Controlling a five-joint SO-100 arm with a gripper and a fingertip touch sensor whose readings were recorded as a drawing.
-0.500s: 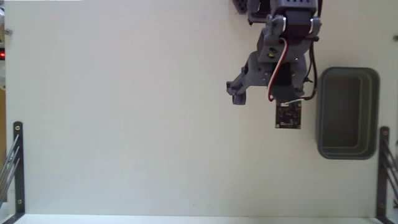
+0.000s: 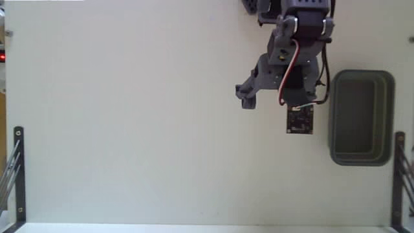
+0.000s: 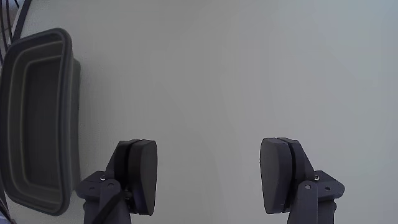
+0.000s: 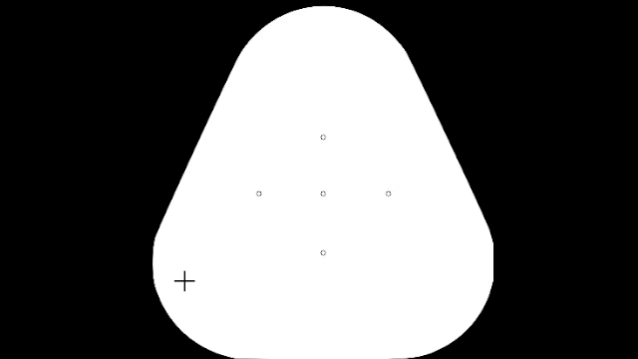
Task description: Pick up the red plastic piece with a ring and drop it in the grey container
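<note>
Nothing has moved: gripper (image 3: 208, 177) gapes beside grey container (image 2: 361, 118), no lettering legible

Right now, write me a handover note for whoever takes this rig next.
Gripper: open, nothing between its fingers, above bare table left of the grey container in the fixed view.
Grey container: at the table's right edge in the fixed view, at the left in the wrist view; what shows of its inside looks empty.
Red plastic piece with a ring: not visible in either view.
Done: nothing visible.
Left: find the piece, pick it up, drop it in the container.
</note>
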